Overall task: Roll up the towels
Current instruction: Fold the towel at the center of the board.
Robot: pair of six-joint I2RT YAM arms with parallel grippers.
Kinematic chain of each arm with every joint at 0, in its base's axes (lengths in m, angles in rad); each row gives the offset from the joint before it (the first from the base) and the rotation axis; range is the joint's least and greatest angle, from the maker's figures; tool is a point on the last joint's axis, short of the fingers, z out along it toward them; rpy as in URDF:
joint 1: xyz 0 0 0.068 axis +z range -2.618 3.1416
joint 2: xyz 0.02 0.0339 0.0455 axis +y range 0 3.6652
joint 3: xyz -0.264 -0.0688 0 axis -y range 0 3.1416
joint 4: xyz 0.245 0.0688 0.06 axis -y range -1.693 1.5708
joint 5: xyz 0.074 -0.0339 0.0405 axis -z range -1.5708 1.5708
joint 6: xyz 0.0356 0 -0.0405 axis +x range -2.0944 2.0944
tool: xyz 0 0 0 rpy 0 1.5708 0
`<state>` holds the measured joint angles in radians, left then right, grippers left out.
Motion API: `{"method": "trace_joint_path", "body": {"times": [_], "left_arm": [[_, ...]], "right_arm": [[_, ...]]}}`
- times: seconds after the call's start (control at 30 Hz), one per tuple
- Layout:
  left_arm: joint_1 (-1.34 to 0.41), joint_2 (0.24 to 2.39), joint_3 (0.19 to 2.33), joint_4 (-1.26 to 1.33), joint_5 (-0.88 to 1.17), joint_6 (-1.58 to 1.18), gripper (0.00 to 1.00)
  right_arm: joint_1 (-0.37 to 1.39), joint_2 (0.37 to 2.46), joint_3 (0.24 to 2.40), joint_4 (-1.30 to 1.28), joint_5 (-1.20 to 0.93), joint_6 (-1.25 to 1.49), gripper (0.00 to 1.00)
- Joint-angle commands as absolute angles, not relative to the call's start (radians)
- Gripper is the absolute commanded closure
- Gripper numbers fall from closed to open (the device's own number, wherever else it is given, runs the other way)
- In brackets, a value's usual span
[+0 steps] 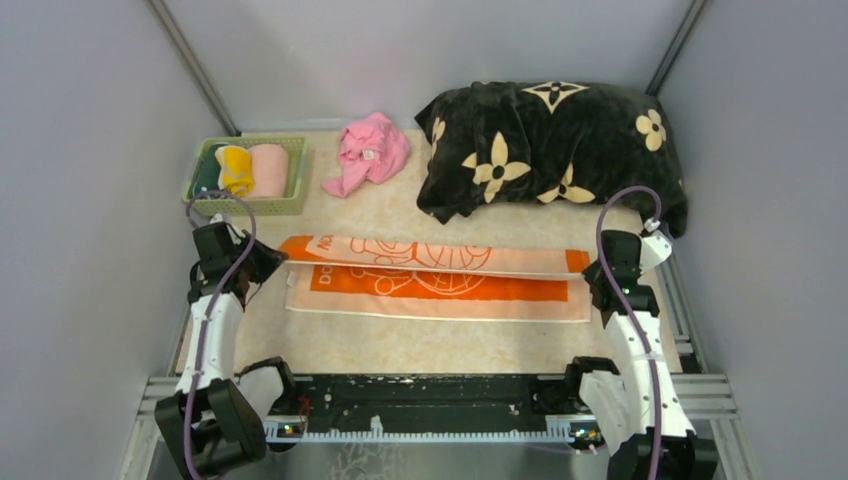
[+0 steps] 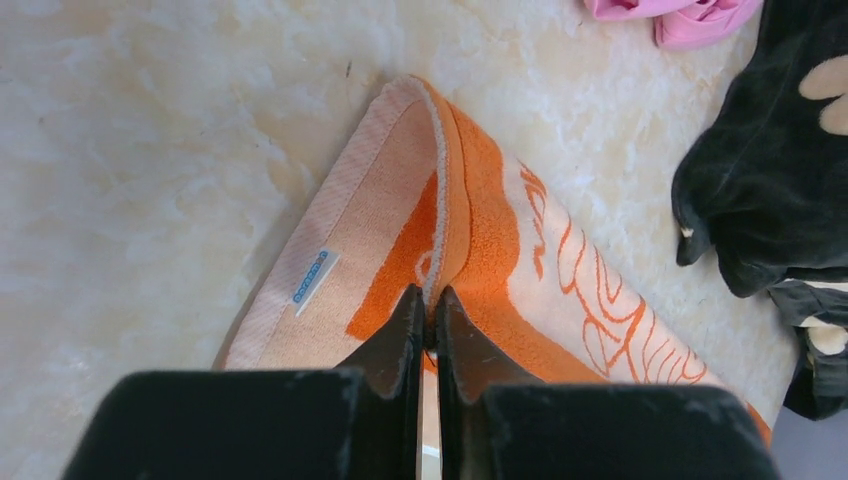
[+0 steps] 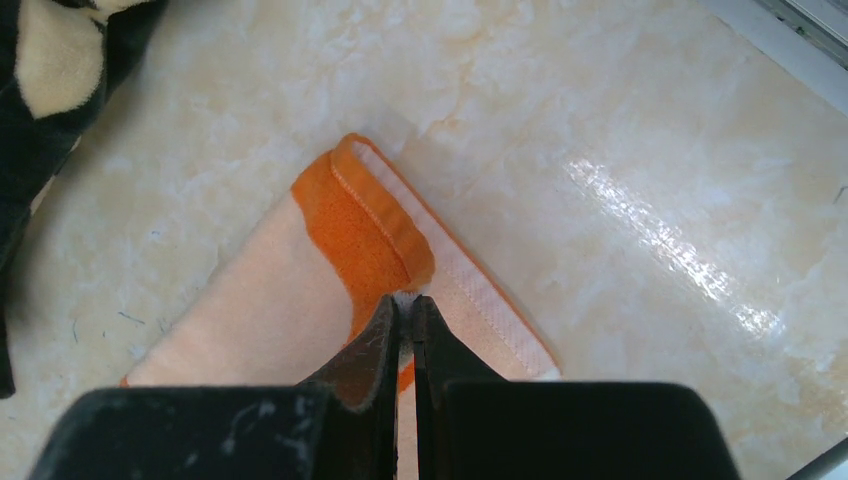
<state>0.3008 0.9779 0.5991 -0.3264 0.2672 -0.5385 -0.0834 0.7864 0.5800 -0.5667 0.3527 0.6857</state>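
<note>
Overhead, my left gripper [image 1: 268,262] and right gripper [image 1: 592,272] are raised with the arms bent inward, one at each end of the peach towel [image 1: 430,285], which lies folded lengthwise on the table [image 1: 400,345]. Left wrist: jaws nearly closed, pinching the folded orange-bordered edge. Right wrist: jaws likewise clamped on the orange corner.

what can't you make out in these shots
1. Towel lettering, top view: the folded-over flap covers part of it.
2. Label text, left wrist view: too small to read.
3. Pink cloth, left wrist view: cut off by the top edge.
4. Towel edge inside the left gripper and right gripper: hidden by the shut jaws.
</note>
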Motion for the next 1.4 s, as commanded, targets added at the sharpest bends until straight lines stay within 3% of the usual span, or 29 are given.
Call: {"method": "trace_joint_path", "body": {"times": [0.0,0.6,1.0,1.37], "left_arm": [[0.318,0.93,0.605,-0.378,0.194,-0.527,0.95],[0.319,0.876,0.333,-0.318,0.176,-0.726,0.9],[0.319,0.83,0.496,-0.452,0.048,-0.681,0.92],[0.319,0.805,0.45,-0.529,0.006,-0.776,0.93]], "right_arm": [[-0.095,0.733,0.587,-0.614,0.438,0.723,1.0],[-0.095,0.735,0.381,-0.579,0.369,0.864,1.0],[-0.095,0.658,0.494,-0.679,0.493,0.858,1.0],[-0.095,0.588,0.477,-0.727,0.496,0.916,1.0]]}}
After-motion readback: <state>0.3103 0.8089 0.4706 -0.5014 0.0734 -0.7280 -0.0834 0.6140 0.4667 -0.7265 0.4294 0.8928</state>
